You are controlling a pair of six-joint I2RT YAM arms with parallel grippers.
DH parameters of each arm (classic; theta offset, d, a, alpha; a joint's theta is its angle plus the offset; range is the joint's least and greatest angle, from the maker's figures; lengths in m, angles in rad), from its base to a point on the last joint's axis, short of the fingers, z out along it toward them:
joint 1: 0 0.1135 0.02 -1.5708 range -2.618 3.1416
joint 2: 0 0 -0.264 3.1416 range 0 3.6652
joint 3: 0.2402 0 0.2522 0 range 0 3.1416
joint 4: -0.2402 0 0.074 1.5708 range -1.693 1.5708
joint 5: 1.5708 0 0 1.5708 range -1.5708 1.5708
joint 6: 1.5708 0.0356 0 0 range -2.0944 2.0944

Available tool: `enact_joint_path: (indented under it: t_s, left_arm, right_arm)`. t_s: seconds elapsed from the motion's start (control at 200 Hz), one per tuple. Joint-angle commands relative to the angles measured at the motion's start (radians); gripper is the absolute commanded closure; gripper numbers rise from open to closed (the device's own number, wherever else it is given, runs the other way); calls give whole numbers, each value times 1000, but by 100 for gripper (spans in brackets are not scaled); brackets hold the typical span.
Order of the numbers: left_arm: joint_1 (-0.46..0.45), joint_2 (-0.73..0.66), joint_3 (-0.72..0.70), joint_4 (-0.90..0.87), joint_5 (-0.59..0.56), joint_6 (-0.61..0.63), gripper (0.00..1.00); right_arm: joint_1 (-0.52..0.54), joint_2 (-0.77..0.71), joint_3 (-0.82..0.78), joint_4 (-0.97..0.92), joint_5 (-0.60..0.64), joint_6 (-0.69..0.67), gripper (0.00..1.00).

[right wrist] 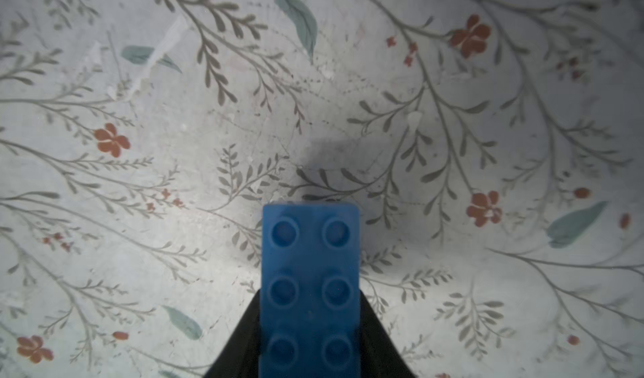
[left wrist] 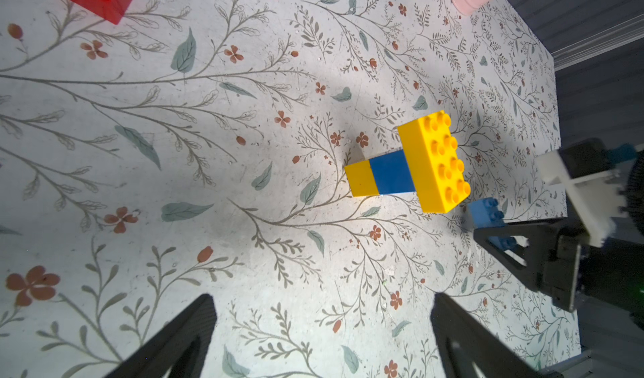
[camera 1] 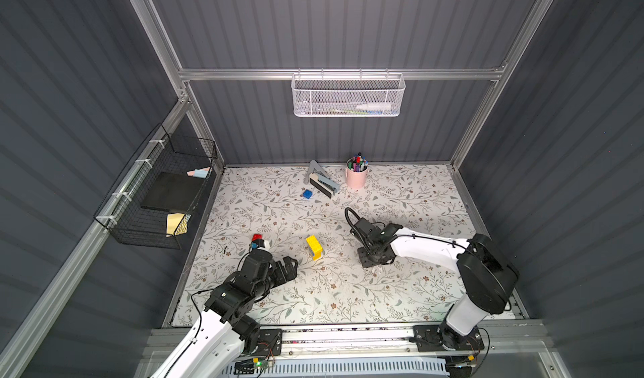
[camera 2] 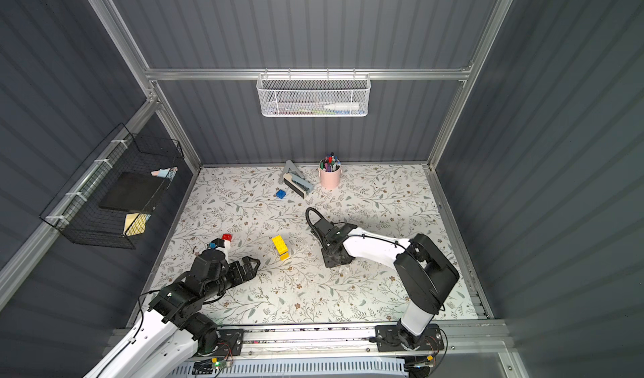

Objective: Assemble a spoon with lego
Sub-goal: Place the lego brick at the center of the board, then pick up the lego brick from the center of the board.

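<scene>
**Right claw (camera 1: 374,259) clamped on a blue studded plastic brick (right wrist: 310,250); left claw (camera 1: 287,268) gaping, nothing in it**

The right claw's black fingers (right wrist: 376,345) are drawn in narrow against the long sides of the blue studded plastic brick. Its studs face the wrist camera and its free end points down at the floral-patterned surface (camera 1: 400,202). Whether that end touches the surface cannot be told.

Taking the back wall as 12 o'clock in both top views, a yellow-and-blue stack of plastic bricks (camera 1: 313,247) stands at 9 o'clock from the right claw, near it but apart. In the left wrist view the stack is upright. A small yellow brick is at the bottom, a blue one in the middle and a wide yellow eight-stud brick on top, studs up.

At 8 o'clock from the stack the left claw sits low over the surface. Its fingers (left wrist: 181,341) are spread wide and aimed toward the stack, well short of it.

At 9 o'clock from the stack, just beyond the left arm's wrist, is a single red brick.

At 12 o'clock from the stack, well apart, a small loose blue brick (camera 1: 307,194) lies just beside a grey stapler (camera 1: 324,183). A pink cup of pens (camera 1: 356,176) stands at 3 o'clock from the stapler, near the back edge.
</scene>
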Motion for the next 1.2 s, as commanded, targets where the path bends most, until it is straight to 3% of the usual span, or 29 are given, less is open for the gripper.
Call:
enact_joint_path:
  t_s: [0.0,0.125,0.17,0.23,0.44,0.855,1.196]
  left_arm:
    - [5,2,15,16,1,30,1]
    - [6,1,15,18,1,34,1]
    - [6,2,14,18,2,34,1]
    - [5,0,14,19,4,36,1]
    - [4,-6,11,18,6,36,1]
    - [5,0,11,19,5,40,1]
    - [4,2,9,21,5,41,1]
  right_arm:
    - [-9,9,-21,69,-34,29,82]
    - [-9,-3,-25,26,-28,25,42]
    - [-11,-11,-24,6,-24,21,34]
    - [-16,-19,-18,-21,-27,10,31]
    - [-44,33,38,-99,-45,-16,33]
    - [-44,107,101,-115,-54,-33,51]
    - [-48,112,131,-126,-47,-47,54]
